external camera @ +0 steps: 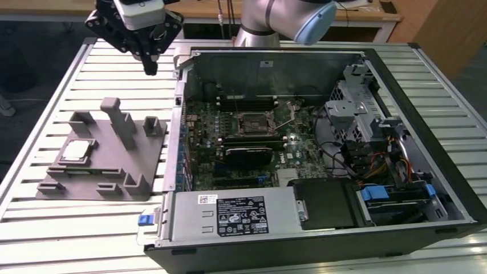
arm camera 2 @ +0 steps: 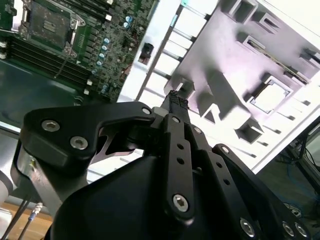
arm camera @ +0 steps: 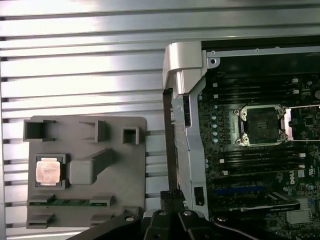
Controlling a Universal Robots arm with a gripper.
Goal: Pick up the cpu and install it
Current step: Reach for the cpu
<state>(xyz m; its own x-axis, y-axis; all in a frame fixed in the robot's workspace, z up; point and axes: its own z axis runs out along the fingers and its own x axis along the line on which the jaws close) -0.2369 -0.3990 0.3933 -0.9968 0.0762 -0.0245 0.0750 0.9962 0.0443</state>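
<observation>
Though closed, black end effector (external camera: 150,69): grips nothing, exterior view's upper left.
Small silvery square cpu (external camera: 76,150): unpicked, in grey plastic fixture (external camera: 106,172).
Silver-framed motherboard socket (external camera: 255,121): vacant.

Cpu (external camera: 76,149): silvery-white top, slight coppery tint in the first wrist view. Fixture (external camera: 91,185): plain matte grey. Table (external camera: 99,63): pale silver, parallel slat stripes with dark gaps. Gripper (external camera: 150,68): black, silver screw heads. Arm (external camera: 263,23): silver-grey, with a light blue cap (external camera: 313,25). Computer case (external camera: 304,252): black outside, grey metal inside. Motherboard (external camera: 199,134): dark green. Socket (external camera: 254,121): black centre, silver frame. Power supply (external camera: 190,218): grey, black label with white print. Clips (external camera: 377,193): blue. Wires (external camera: 380,166): yellow, red, black.
</observation>
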